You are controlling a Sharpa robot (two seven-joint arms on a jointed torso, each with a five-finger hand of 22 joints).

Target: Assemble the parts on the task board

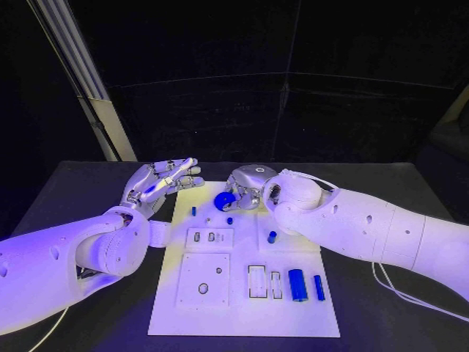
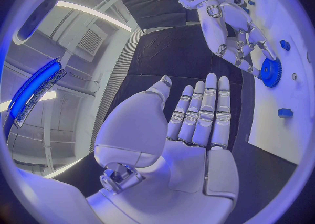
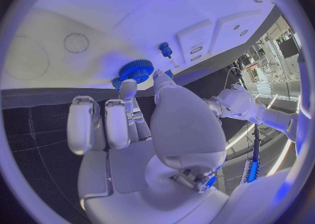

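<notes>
The right hand (image 1: 253, 185) pinches a blue gear (image 1: 225, 200) at its fingertips, just above the far end of the white task board (image 1: 245, 315). The left hand (image 1: 163, 180) hovers spread and empty beside the board's far left corner. Assembly looks early: two blue cylinders (image 1: 298, 284) lie loose near the board's near right side, and small blue pegs (image 1: 272, 236) stand mid-board. The tabletop (image 1: 76, 191) offers open room on both sides, though the two hands sit close together.
</notes>
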